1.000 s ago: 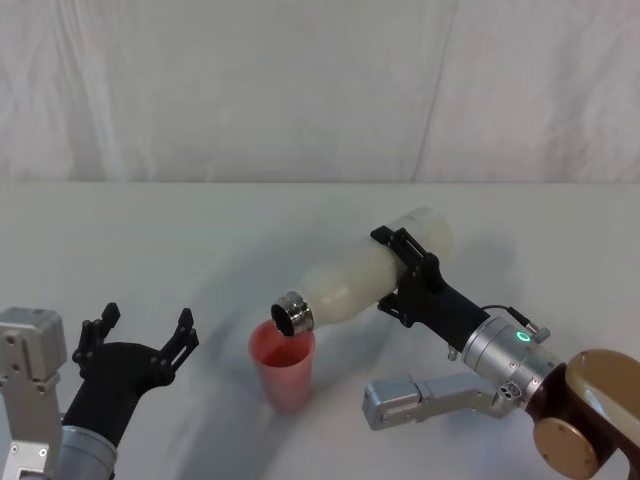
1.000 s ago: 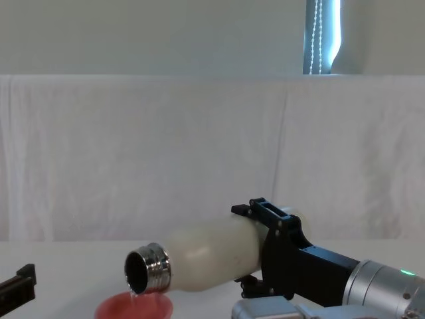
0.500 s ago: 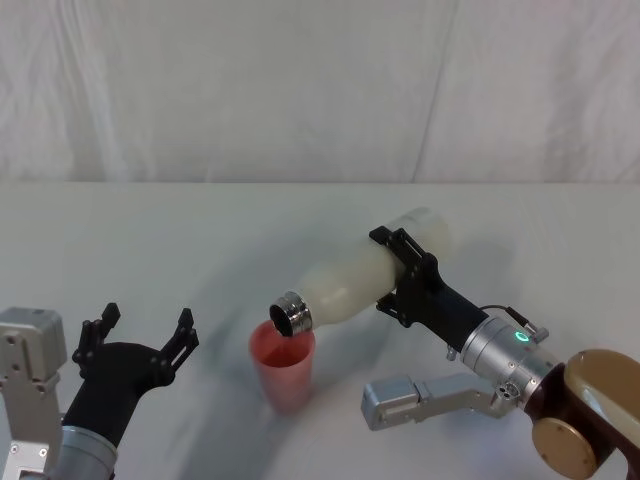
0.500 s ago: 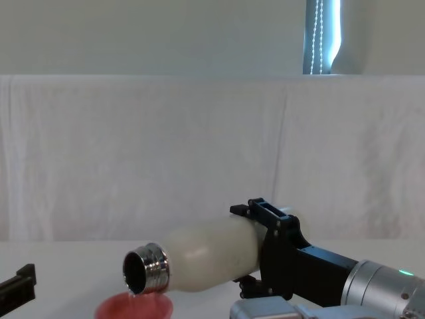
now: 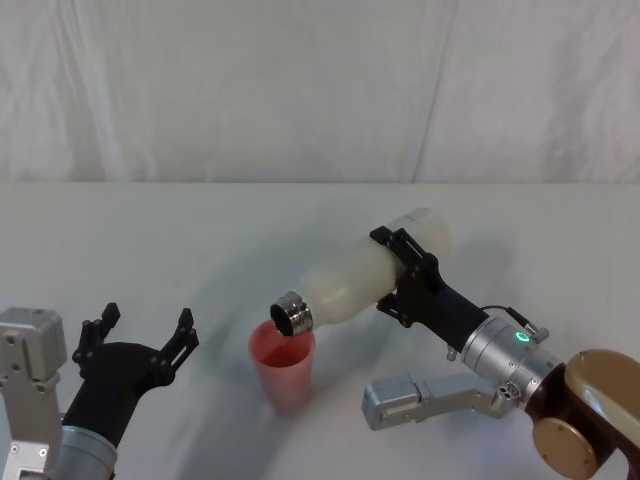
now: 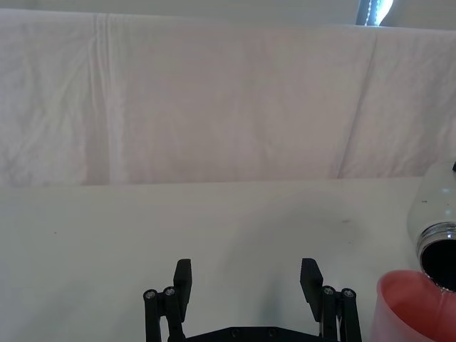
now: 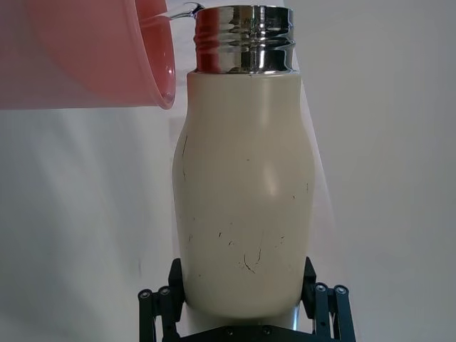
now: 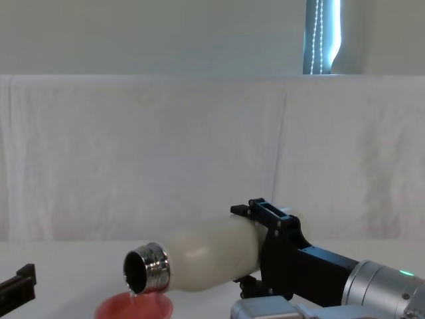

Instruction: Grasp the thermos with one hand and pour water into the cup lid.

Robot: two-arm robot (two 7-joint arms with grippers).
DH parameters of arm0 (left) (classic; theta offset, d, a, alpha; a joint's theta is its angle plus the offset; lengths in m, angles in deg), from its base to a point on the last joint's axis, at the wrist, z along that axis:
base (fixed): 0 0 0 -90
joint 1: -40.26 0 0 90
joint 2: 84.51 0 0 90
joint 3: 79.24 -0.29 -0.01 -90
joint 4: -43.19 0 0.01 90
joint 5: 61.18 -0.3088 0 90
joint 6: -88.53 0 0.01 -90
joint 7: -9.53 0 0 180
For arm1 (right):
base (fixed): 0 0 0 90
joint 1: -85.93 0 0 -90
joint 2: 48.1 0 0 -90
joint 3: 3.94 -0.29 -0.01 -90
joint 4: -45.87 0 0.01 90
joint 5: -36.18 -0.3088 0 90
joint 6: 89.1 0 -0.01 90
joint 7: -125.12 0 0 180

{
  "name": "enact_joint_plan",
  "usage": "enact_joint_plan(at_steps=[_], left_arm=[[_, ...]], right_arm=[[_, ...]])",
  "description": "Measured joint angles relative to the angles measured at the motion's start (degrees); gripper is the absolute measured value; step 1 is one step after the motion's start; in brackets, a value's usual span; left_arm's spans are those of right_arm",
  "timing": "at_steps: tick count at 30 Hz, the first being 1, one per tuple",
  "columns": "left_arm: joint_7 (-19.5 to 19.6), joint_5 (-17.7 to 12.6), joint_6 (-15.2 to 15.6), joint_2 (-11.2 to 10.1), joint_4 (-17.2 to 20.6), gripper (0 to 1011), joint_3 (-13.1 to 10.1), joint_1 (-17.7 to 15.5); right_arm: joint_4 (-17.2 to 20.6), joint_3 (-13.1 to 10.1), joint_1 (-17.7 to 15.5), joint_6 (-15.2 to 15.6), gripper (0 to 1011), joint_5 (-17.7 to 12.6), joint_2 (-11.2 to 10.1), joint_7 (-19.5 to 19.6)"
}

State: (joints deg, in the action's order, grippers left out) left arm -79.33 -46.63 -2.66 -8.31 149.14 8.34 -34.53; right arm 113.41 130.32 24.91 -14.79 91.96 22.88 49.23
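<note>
My right gripper (image 5: 405, 275) is shut on the cream-white thermos (image 5: 365, 278), holding it lifted and tipped nearly flat, chrome neck (image 5: 293, 313) pointing left and down. The open mouth hangs just over the rim of the pink cup lid (image 5: 283, 366), which stands upright on the table. A thin stream of water (image 8: 134, 292) runs from the mouth into the cup lid (image 8: 134, 308). In the right wrist view the fingers (image 7: 160, 306) clamp the thermos body (image 7: 244, 206) near its base. My left gripper (image 5: 138, 335) rests open at the front left, apart from the cup lid, with nothing between its fingers.
A white cloth hangs as a backdrop behind the table. Free room lies to the left of the cup lid and along the far side of the table.
The thermos neck has stayed in place over the cup lid. The left arm has not moved.
</note>
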Motion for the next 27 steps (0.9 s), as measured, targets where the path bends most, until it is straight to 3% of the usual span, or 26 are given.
enact_joint_plan(at_steps=[27], left_arm=[[0.0, 0.0, 0.0, 0.0, 0.0, 1001, 0.0, 0.0]], right_arm=[[0.1, -0.1, -0.3, 0.0, 951, -0.1, 0.0, -0.1]])
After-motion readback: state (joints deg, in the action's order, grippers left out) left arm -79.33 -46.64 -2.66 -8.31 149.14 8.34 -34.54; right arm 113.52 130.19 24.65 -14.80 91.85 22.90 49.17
